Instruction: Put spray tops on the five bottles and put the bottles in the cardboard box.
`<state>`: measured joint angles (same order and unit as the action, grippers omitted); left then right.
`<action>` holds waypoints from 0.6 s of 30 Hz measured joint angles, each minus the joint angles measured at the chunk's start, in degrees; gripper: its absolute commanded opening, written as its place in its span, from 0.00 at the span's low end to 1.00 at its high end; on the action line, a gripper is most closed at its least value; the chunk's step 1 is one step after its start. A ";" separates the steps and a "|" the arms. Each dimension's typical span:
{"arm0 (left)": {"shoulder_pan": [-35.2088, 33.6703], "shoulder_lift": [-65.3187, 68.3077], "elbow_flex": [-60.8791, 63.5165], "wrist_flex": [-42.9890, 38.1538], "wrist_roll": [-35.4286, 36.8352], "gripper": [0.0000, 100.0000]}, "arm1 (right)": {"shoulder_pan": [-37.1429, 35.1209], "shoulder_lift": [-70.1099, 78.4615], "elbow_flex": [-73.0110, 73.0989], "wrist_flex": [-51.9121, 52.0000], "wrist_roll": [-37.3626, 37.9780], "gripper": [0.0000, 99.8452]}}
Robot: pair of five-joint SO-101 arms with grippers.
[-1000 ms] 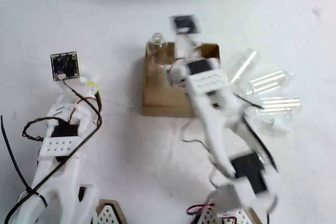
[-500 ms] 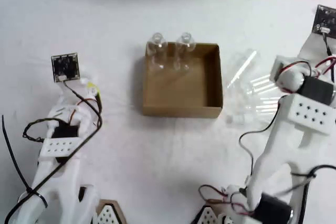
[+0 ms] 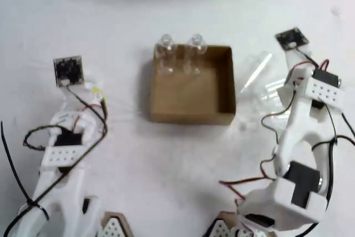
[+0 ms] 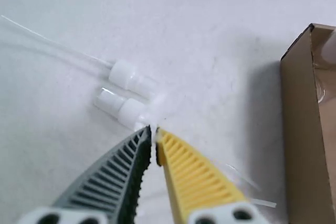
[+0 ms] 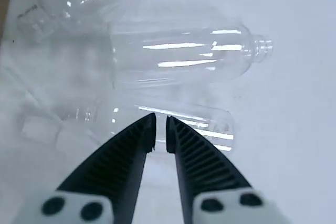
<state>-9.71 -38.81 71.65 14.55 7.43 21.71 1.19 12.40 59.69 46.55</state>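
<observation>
The cardboard box [image 3: 222, 90] sits mid-table, with two clear bottles [image 3: 165, 54] [image 3: 195, 53] upright along its far wall. Right of the box several capless bottles [image 3: 256, 69] lie on their sides. My right gripper [image 5: 160, 125] hovers slightly open just over one lying bottle [image 5: 205, 125], with another bottle [image 5: 184, 56] beyond it. Far to the left, my left gripper [image 4: 154, 132] is low over the cloth, its grey and yellow fingertips shut at the end of a white spray top [image 4: 128, 111]. A second spray top [image 4: 126, 74] with a long dip tube lies just beyond.
White cloth covers the table [image 3: 138, 20]. The box's side wall [image 4: 307, 129] stands to one side of the left gripper. Loose cables hang along both arms [image 3: 83, 115]. Open cloth stretches between the left arm and the box.
The right arm pulled out of the box, swung far right, then came back over the lying bottles. A second upright bottle now shows in the box. The left arm stayed still.
</observation>
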 measured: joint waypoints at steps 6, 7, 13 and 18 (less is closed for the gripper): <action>0.97 0.00 0.00 0.00 -1.58 0.02 | -0.97 -0.35 0.00 1.49 15.47 0.03; 1.05 0.00 0.00 0.00 -1.93 0.02 | -1.67 -0.70 0.00 2.81 18.81 0.03; 1.23 0.00 0.00 0.00 -2.11 0.02 | -5.19 -1.05 0.00 13.01 39.03 0.07; 1.23 0.00 0.00 0.00 -2.46 0.02 | -5.80 -1.05 1.76 13.36 43.69 0.22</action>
<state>-8.48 -38.81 71.65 14.55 4.97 15.91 0.13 14.15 73.05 90.24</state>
